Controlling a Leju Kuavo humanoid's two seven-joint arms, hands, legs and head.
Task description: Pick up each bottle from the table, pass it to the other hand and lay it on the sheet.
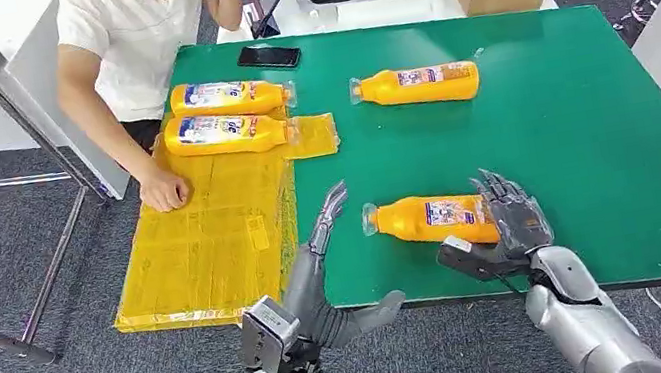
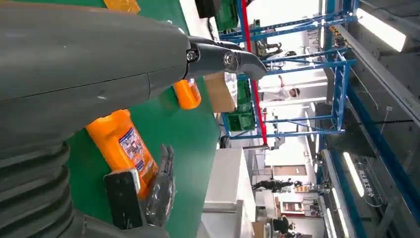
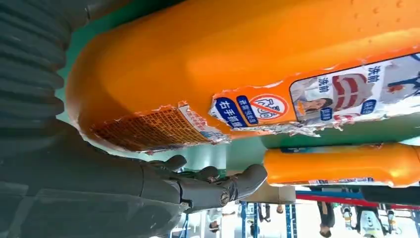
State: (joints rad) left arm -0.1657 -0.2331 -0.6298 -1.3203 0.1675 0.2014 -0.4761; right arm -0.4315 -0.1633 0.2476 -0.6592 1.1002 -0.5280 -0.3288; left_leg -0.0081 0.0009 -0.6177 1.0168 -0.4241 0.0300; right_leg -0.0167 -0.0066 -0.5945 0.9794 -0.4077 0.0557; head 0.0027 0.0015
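Bottle [image 1: 428,219] nearest the robot lies on its side on the green table [image 1: 591,133], cap toward the yellow sheet [image 1: 212,227]; the right hand [image 1: 500,224] sits at its base, fingers spread over the far side and thumb on the near side, seemingly not yet clamped. Judging by this, the pick-up is the step in hand: the fingers need to close, lift, then pass to the left hand [image 1: 335,267], which waits just beside the cap, fingers straight and thumb apart, holding nothing. Two bottles [image 1: 228,114] already lie on the sheet; another [image 1: 416,86] rests farther back. A person's hand [image 1: 163,189] rests on the sheet, a phone [image 1: 268,56] lies near the far edge, grey carpet surrounds
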